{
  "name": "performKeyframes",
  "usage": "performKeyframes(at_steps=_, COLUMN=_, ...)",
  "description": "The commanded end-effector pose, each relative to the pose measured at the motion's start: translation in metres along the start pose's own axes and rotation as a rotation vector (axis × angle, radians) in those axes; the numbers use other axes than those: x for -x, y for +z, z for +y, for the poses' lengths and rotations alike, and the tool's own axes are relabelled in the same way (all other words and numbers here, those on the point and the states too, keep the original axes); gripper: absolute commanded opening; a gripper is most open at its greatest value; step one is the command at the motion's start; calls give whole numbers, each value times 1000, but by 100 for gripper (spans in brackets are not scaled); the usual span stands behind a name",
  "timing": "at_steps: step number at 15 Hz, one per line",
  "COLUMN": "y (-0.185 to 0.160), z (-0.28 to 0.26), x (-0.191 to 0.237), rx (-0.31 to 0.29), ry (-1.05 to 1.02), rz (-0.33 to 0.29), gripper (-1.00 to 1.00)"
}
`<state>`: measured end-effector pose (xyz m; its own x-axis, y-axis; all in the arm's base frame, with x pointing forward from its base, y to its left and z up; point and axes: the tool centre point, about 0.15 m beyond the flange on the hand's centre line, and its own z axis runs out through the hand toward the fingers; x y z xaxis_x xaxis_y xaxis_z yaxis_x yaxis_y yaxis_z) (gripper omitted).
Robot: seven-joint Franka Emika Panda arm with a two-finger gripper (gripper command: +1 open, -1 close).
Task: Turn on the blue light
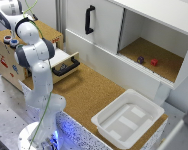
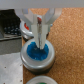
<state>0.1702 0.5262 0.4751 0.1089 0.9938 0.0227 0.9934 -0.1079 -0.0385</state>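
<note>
The blue light (image 2: 38, 54) is a round blue-topped lamp with a pale ring, right under my gripper in the wrist view. My gripper (image 2: 39, 44) points straight down, its fingers (image 2: 39, 30) pressed together with the tips on or just over the blue top. It holds nothing. In the exterior view the blue light (image 1: 14, 43) sits on a wooden box (image 1: 6, 65) at the exterior view's left, beside a second round lamp (image 1: 6, 38). The arm's hand hangs above them; its fingertips are hard to make out there.
Another round lamp (image 2: 36, 80) shows partly near the blue one. An open drawer with a black handle (image 1: 65, 67) juts from the box. A cabinet door handle (image 1: 89, 20) and an open compartment with two small objects (image 1: 140, 59) are behind the cork counter, and a white tub (image 1: 128, 118) stands on it.
</note>
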Motion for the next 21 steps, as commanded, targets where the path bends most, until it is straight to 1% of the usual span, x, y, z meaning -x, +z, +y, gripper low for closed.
performKeyframes(at_steps=1, y=35, z=10, x=-8, rx=-22, ry=-29, rz=-25, gripper=-100)
performKeyframes(at_steps=3, y=38, z=2, x=-1, rx=-37, ry=-40, rz=-51, gripper=-100)
performKeyframes(at_steps=4, y=32, z=0, x=4, rx=-27, ry=-32, rz=-50, gripper=-100)
performKeyframes(at_steps=5, y=20, z=2, x=8, rx=-16, ry=-14, rz=-29, gripper=-100)
performKeyframes(at_steps=7, y=-19, z=6, x=11, rx=42, ry=12, rz=25, gripper=-100)
performKeyframes(at_steps=8, y=-44, z=8, x=9, rx=78, ry=18, rz=39, gripper=-100)
performKeyframes(at_steps=9, y=-63, z=11, x=8, rx=82, ry=8, rz=50, gripper=100)
performKeyframes(at_steps=10, y=-81, z=12, x=7, rx=115, ry=1, rz=59, gripper=100)
performKeyframes(at_steps=13, y=-104, z=15, x=5, rx=144, ry=-66, rz=27, gripper=100)
performKeyframes(at_steps=16, y=-104, z=28, x=20, rx=145, ry=-25, rz=50, gripper=100)
performKeyframes(at_steps=19, y=-106, z=51, x=44, rx=181, ry=44, rz=65, gripper=100)
performKeyframes(at_steps=21, y=-109, z=75, x=70, rx=200, ry=108, rz=100, gripper=100)
